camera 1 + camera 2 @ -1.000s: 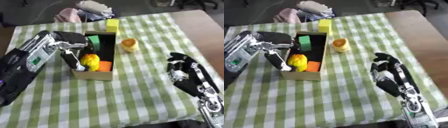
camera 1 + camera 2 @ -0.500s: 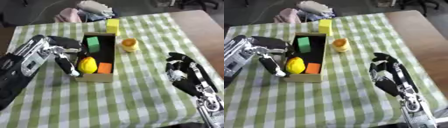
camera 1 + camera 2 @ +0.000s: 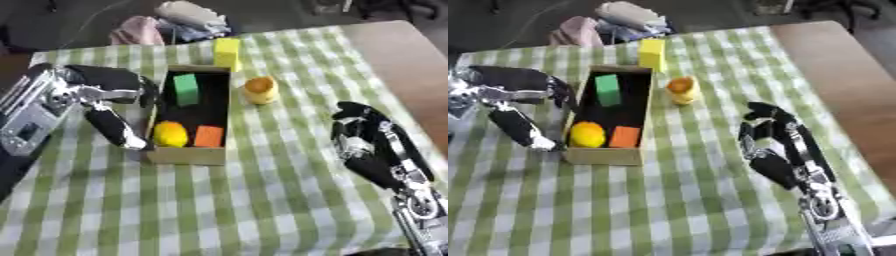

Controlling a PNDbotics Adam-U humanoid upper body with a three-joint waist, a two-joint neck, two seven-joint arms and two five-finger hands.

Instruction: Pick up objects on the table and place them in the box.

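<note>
box (image 3: 191,156) long axis pointing away (three items inside)

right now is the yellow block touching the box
Cannot tell. In the left eye view the yellow block stands right behind the box far end, with no gap and no plain contact showing.

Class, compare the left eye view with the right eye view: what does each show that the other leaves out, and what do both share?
The left eye view shows more of the silver casing of the left forearm at its left edge. Only the right eye view shows more of the bare wooden table to the right of the checked cloth.

Both show the box holding a green block, a yellow round thing and an orange block; the yellow block behind it; the orange cup-like thing beside it; the left robot hand; and the right robot hand.
</note>
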